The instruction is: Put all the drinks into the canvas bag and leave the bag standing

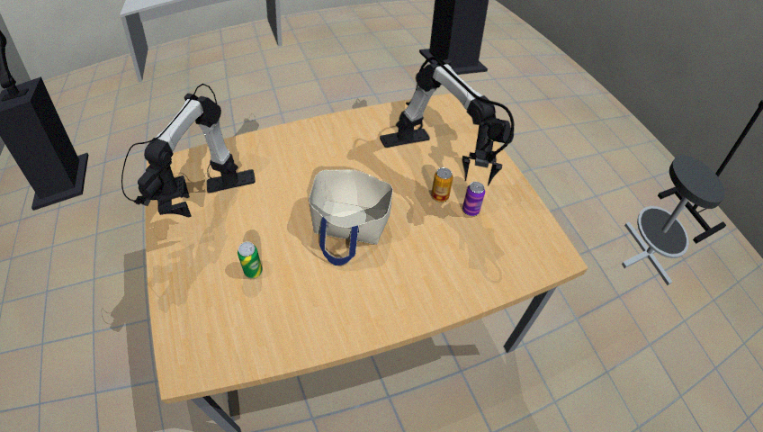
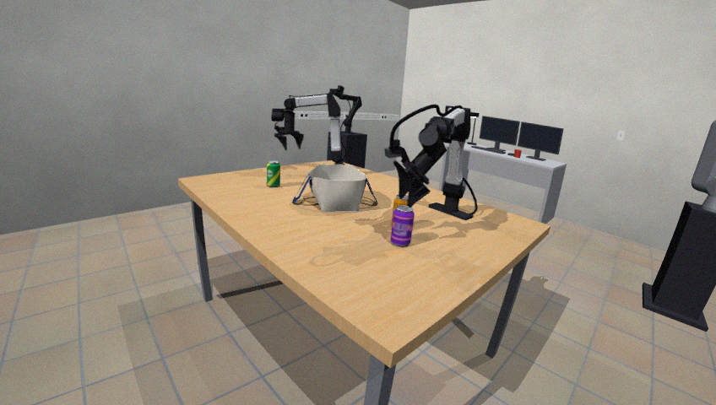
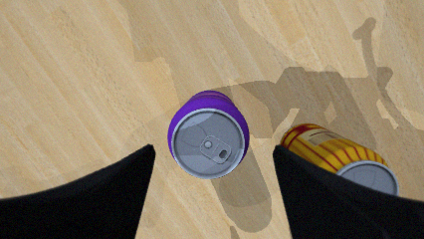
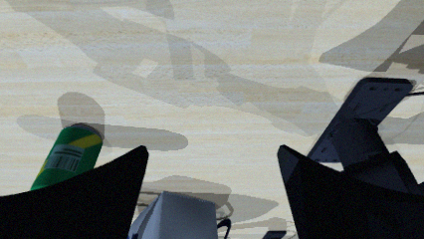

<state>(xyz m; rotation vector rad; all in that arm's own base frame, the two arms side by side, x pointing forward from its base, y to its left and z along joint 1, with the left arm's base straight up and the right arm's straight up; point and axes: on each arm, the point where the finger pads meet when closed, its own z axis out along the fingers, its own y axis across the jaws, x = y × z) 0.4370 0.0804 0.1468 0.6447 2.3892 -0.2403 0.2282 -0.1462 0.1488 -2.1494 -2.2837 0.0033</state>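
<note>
A purple can (image 1: pixel 473 201) (image 2: pixel 402 230) (image 3: pixel 209 141) and an orange can (image 1: pixel 441 188) (image 3: pixel 325 148) stand close together on the table. A green can (image 1: pixel 249 263) (image 2: pixel 273 174) (image 4: pixel 70 160) stands on the bag's other side. The canvas bag (image 1: pixel 350 184) (image 2: pixel 339 195) (image 4: pixel 188 214) stands between them with its walls up; no can shows inside. My left gripper (image 1: pixel 478 178) (image 3: pixel 214 147) is open just above the purple can, whose lid shows between its fingertips in the left wrist view. My right gripper (image 2: pixel 293 148) (image 4: pixel 212 148) is open and empty, raised at the table's far side in the exterior view.
A blue handle (image 1: pixel 338 262) hangs from the bag's side onto the wooden table (image 1: pixel 385 320). The orange can stands beside the left gripper's finger in the left wrist view. A black arm base (image 1: pixel 229 181) stands on the table behind the green can.
</note>
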